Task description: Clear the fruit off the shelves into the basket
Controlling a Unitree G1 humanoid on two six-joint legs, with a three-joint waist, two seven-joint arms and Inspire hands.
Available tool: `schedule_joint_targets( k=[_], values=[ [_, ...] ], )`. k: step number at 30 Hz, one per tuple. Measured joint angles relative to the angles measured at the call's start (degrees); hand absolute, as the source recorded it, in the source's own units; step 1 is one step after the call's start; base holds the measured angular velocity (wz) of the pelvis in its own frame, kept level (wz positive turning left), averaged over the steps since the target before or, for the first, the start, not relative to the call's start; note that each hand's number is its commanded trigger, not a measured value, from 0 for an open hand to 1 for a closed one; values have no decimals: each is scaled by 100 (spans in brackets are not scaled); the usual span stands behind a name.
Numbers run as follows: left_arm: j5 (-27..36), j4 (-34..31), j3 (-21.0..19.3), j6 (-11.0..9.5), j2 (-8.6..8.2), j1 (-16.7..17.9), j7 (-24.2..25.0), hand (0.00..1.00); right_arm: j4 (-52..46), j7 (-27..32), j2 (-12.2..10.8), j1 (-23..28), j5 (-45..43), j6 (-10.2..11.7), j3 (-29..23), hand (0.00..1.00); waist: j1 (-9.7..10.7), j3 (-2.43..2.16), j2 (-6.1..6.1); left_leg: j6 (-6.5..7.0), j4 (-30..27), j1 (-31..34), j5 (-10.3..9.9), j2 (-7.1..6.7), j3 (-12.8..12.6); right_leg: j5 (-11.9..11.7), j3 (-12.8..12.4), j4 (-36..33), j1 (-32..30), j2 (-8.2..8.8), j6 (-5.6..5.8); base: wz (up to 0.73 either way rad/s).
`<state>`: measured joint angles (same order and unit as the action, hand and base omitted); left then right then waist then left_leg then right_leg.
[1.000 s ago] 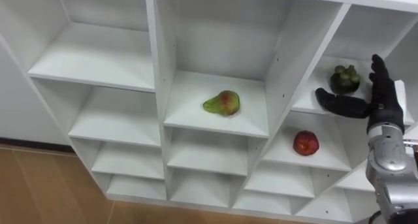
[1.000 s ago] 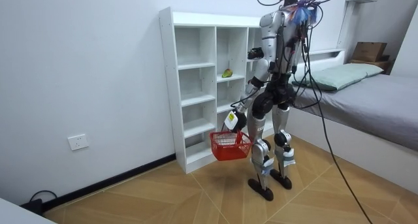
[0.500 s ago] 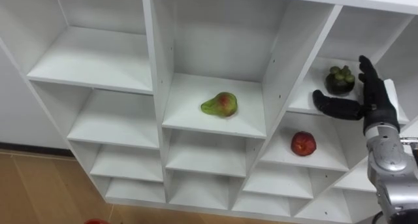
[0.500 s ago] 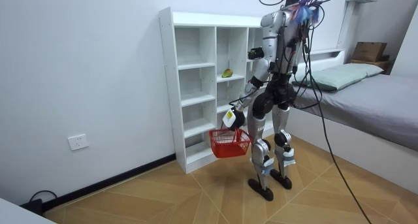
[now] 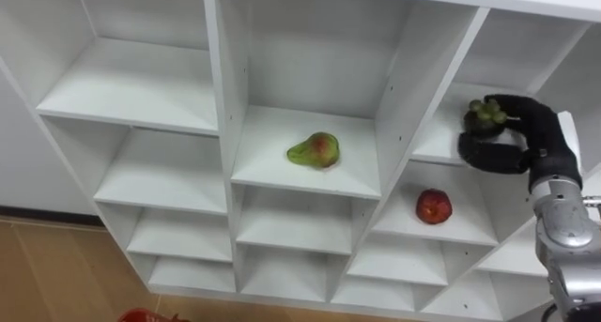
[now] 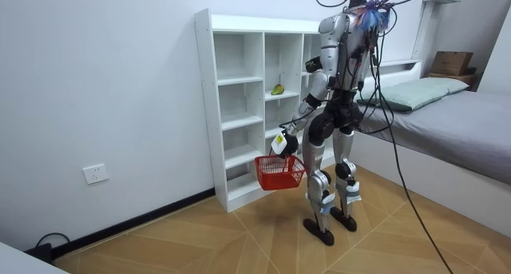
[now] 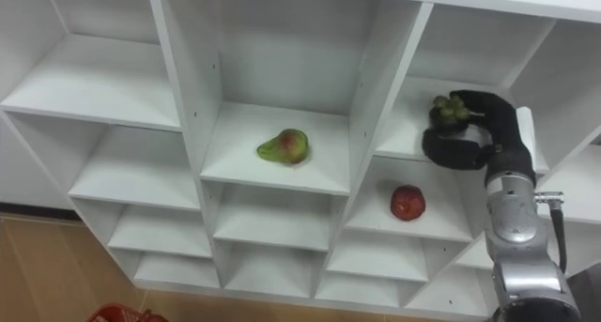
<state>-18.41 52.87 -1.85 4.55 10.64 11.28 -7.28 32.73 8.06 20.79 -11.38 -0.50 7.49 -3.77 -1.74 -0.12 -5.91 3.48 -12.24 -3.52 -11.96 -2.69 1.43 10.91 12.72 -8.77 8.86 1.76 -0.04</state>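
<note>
White wall (image 6: 120,82), herringbone wood floor (image 6: 200,242), grey bed (image 6: 463,122), wall socket (image 6: 94,174).

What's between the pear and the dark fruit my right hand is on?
Only the white upright divider, in both eye views; the shelf beside the pear is bare. The right hand curls round the dark fruit.

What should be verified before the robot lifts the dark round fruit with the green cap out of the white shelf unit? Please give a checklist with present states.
1. Right hand curled round the dark round fruit: ok.
2. Fruit lifted off its board in the white shelf unit: cannot tell.
3. Compartment opening free of other things: ok.
4. Red plastic basket hanging below the left hand: ok.
5. Green-red pear and red apple apart from the right hand, in other compartments: ok.
</note>
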Motion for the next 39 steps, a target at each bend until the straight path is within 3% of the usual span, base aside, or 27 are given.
schedule_joint_targets(
  k=[16,31,39],
  values=[
    [9,137,14,-59,0,-47,-30,100,15,156,24,5,21,56,-207,100,-20,-1,-1,-1,48,-37,1,10,-1,0,-1,14,1,-10,0,0],
    [113,114,32,-98,0,-53,-104,100,-197,114,-146,40,115,50,-193,100,-13,-7,-4,-1,111,30,0,18,-60,0,-114,9,-133,-13,0,-2],
    [320,119,56,-157,-2,-69,-136,100,-1362,40,-381,747,127,-3,63,100,-24,-22,39,0,102,27,0,29,-193,0,-259,10,-219,-15,0,-9]
  ],
)
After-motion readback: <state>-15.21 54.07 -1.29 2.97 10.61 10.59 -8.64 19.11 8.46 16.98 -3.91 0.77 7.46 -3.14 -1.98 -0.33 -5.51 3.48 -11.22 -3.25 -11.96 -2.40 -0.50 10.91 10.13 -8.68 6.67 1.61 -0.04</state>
